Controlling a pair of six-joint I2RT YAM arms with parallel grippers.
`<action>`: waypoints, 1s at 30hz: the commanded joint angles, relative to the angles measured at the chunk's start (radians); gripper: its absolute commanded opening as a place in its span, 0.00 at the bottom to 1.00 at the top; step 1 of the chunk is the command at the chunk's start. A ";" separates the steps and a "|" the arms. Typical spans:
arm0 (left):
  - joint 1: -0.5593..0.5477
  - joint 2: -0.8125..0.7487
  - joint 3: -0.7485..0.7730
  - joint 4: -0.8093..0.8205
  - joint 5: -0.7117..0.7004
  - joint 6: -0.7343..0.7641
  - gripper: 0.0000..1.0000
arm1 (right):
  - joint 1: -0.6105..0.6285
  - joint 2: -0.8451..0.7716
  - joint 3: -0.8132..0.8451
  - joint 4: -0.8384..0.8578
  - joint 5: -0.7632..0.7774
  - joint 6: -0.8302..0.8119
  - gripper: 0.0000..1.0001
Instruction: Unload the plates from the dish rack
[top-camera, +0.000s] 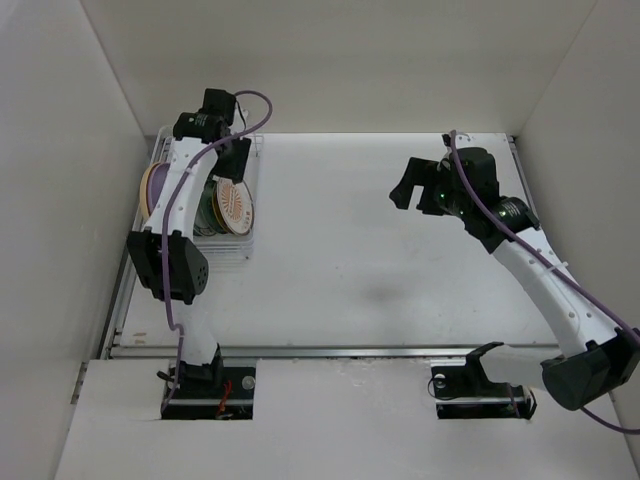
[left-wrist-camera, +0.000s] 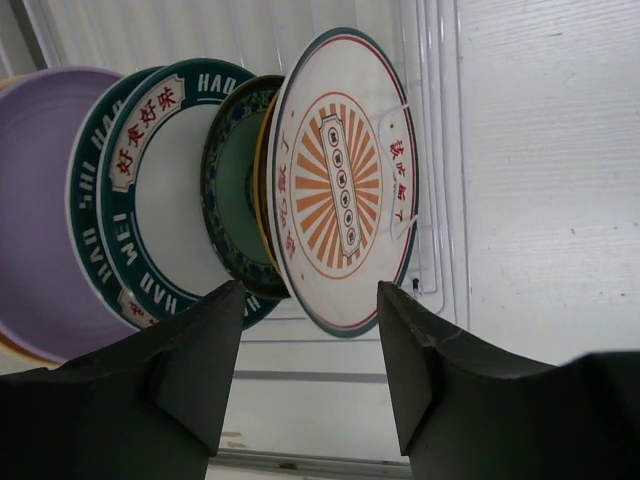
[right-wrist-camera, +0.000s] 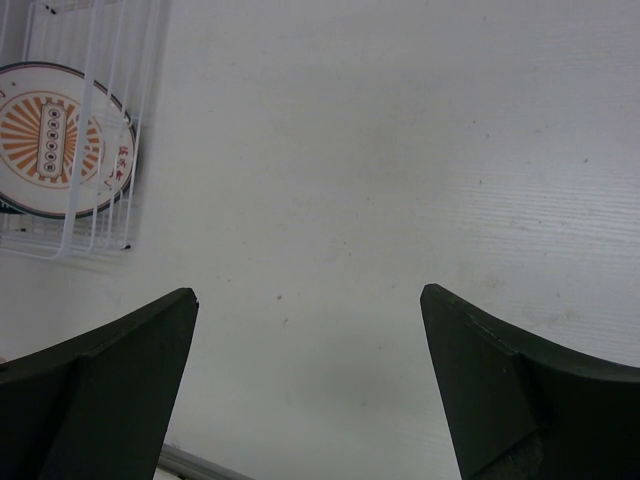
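The dish rack (top-camera: 248, 245) stands at the table's far left with the plates upright in its slots. From the left wrist view I see a purple-backed plate (left-wrist-camera: 40, 250), a white plate with a teal lettered rim (left-wrist-camera: 165, 200), a teal plate (left-wrist-camera: 235, 185), a mustard-yellow edge (left-wrist-camera: 261, 180) and the orange sunburst plate (left-wrist-camera: 345, 180). My left gripper (left-wrist-camera: 310, 325) hangs over the rack (left-wrist-camera: 440, 150), jaws apart. The sunburst plate's rim lies just beyond the gap, and nothing is between the fingers. My right gripper (top-camera: 408, 190) hovers wide open over bare table (right-wrist-camera: 310, 330), far from the rack (right-wrist-camera: 90, 215).
White walls close in the table on the left, back and right. The rack sits close to the left wall. A metal rail (top-camera: 330, 350) runs along the near edge in front of both arm bases.
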 joint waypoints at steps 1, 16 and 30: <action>0.007 0.040 -0.060 0.033 -0.038 -0.034 0.52 | 0.004 -0.013 0.015 0.056 0.008 -0.014 0.99; 0.040 0.034 -0.114 0.044 -0.012 -0.084 0.00 | 0.004 -0.095 -0.034 0.047 0.028 -0.014 0.98; 0.030 -0.173 -0.005 0.007 0.100 -0.069 0.00 | 0.004 -0.145 -0.034 0.042 -0.033 -0.025 0.98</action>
